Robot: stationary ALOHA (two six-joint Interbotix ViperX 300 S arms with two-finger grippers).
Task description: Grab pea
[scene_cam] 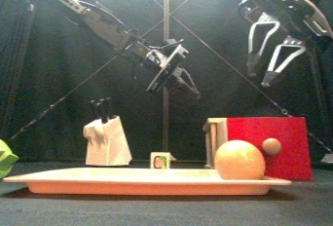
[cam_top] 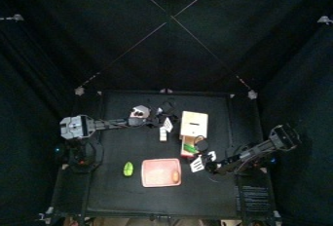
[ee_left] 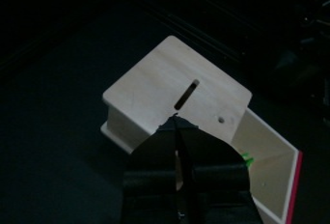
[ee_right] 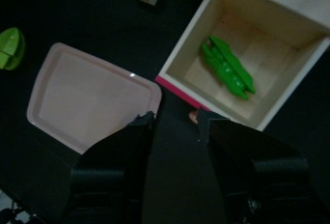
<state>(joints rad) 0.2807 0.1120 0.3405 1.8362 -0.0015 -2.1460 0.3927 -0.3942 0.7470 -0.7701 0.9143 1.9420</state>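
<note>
The pea, a green pod (ee_right: 229,66), lies inside an open wooden box (ee_right: 291,35) with a red side (scene_cam: 267,144). In the top view the pea (cam_top: 194,148) shows at the box's near end. My right gripper (ee_right: 177,131) is open and empty. It hangs above the box's edge, beside the pink tray, and shows high up in the front view (scene_cam: 278,45) and in the top view (cam_top: 208,164). My left gripper (ee_left: 180,141) is shut and empty. It hangs just left of the wooden box, at the back middle.
A pink tray (ee_right: 84,98) lies at the table's front (cam_top: 163,172), with a tan egg-shaped piece (scene_cam: 239,159) on it. A light green toy (cam_top: 128,169) lies left of the tray. A small cube (scene_cam: 160,160) and a white block (scene_cam: 107,142) stand behind the tray.
</note>
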